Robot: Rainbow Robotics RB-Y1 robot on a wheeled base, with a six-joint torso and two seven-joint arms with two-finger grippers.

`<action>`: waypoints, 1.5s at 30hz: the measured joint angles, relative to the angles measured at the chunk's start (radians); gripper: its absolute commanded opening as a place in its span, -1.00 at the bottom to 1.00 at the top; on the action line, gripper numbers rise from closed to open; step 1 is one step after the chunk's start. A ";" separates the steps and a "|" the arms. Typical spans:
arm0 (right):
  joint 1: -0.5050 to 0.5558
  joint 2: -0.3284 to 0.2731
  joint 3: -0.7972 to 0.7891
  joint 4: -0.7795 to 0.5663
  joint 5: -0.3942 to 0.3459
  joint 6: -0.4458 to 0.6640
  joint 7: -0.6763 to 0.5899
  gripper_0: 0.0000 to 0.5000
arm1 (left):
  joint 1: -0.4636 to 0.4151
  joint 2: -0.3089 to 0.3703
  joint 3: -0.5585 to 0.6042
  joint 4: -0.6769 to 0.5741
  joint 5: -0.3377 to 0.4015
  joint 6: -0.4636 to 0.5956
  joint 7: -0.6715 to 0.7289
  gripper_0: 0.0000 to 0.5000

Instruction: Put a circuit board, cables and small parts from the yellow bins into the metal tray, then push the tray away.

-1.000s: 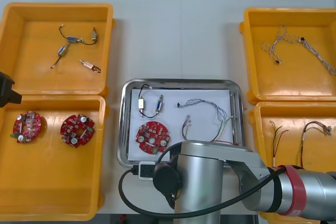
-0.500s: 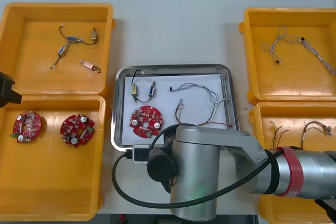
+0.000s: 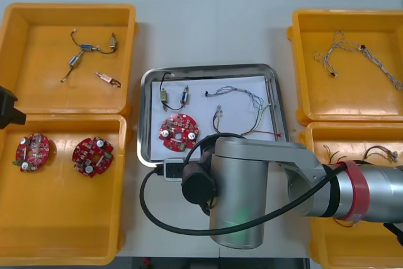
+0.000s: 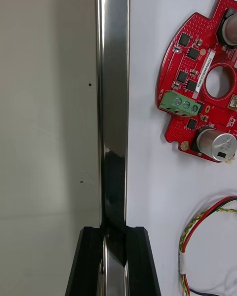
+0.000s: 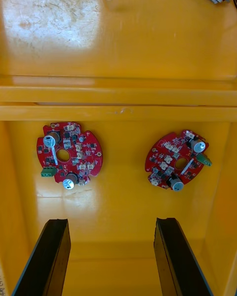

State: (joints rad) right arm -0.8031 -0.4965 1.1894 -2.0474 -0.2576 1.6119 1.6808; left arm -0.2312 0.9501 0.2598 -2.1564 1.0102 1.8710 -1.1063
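As jaws clamp, tray [image 3: 208, 68] seems crosswise.

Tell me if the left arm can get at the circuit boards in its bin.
Probably yes. The left gripper hangs open over that yellow bin, and both circuit boards lie uncovered just beyond its fingers. The right gripper, shut on the metal tray rim, is out of the way.

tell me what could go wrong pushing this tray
The right gripper pinches only the rim of the tray, so it may slip or skew. The tray sits close to the far right bin and could snag. The board and cables lie loose and could slide. The left gripper hangs open over a left bin.
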 measured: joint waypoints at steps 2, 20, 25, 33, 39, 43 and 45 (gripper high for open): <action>-0.010 0.000 0.000 0.020 0.000 -0.009 -0.001 -1.00 | 0.000 0.000 0.000 0.000 0.000 0.000 0.000 1.00; -0.129 0.001 0.001 0.133 0.000 -0.069 -0.009 -1.00 | 0.000 0.000 0.000 0.000 0.000 0.000 0.000 1.00; -0.166 0.001 0.001 0.175 0.000 -0.094 -0.009 -1.00 | 0.000 0.000 0.000 0.000 0.000 0.000 0.000 1.00; -0.223 0.001 0.001 0.259 -0.031 -0.141 -0.009 -1.00 | 0.000 0.000 0.000 0.000 0.000 0.000 0.000 1.00; -0.264 0.001 0.001 0.311 -0.047 -0.172 -0.009 -1.00 | 0.000 0.000 0.000 0.000 0.000 0.000 0.000 1.00; -0.292 0.001 0.001 0.341 -0.048 -0.193 -0.009 -1.00 | 0.000 0.000 0.000 0.000 0.000 0.000 0.000 1.00; -0.305 0.001 0.001 0.356 -0.048 -0.203 -0.009 -1.00 | 0.000 0.000 0.000 0.000 0.000 0.000 0.000 1.00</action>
State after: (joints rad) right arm -1.1082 -0.4952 1.1905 -1.6912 -0.3056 1.4088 1.6722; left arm -0.2312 0.9503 0.2598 -2.1564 1.0100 1.8710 -1.1063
